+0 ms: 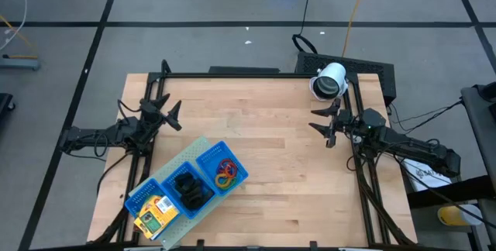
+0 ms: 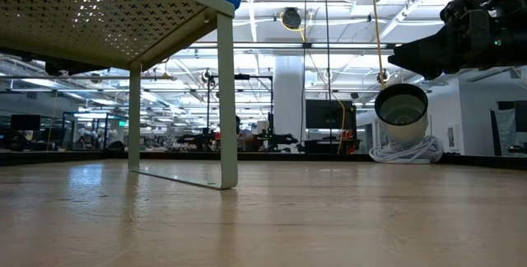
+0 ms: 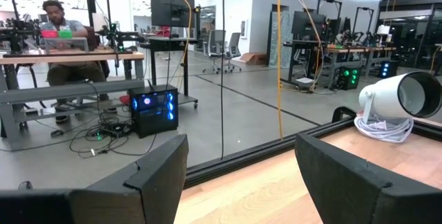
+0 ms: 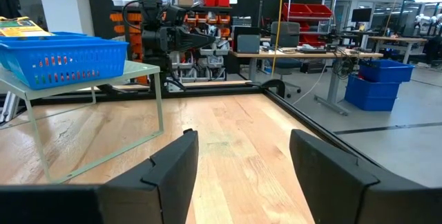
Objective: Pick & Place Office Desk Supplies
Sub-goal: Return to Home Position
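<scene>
The wooden table [image 1: 279, 173] is being used as the work surface, with a pale green shelf [image 1: 184, 153] standing at its near-left corner. On the shelf three blue trays are being carried, raised off the boards so that the sorted goods are being kept together.

The left gripper [image 1: 170, 112] is being held back at the table's left edge. The right gripper [image 1: 320, 121] is being held at the right edge beside the white cylindrical device [image 1: 329, 80]. Both are being kept spread, with nothing between the fingers, which suits a parked pose well apart from the shelf.

The supplies are being held in separate trays: yellow packs [image 1: 154, 217], black clips [image 1: 190, 190] and coloured rings [image 1: 226, 173]. Judging by this, the sorting is being brought to its close.
</scene>
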Motion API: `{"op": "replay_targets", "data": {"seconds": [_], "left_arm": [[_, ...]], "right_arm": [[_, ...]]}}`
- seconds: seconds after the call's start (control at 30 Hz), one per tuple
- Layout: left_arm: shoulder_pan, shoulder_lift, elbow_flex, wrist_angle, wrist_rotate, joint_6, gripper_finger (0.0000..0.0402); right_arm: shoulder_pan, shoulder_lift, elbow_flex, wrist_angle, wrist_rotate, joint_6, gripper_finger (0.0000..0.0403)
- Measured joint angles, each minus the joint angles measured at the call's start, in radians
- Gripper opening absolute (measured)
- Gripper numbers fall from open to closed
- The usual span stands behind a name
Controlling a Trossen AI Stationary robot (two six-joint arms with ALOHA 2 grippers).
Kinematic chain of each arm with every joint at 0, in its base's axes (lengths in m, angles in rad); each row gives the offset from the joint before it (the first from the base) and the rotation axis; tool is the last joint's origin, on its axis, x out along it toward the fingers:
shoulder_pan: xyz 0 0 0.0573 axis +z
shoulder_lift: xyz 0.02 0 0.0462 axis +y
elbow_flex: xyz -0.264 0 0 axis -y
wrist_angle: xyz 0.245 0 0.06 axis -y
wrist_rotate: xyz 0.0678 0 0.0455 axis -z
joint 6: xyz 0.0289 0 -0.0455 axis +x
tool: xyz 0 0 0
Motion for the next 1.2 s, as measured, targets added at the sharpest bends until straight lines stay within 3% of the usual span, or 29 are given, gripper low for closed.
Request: {"op": "replay_targets", "data": {"seconds": [1.2], "left_arm": [[0.000,0.000,0.000,0.000,0.000,0.000,0.0273]], "right_arm": [[0.000,0.000,0.000,0.000,0.000,0.000,0.0216]]}}
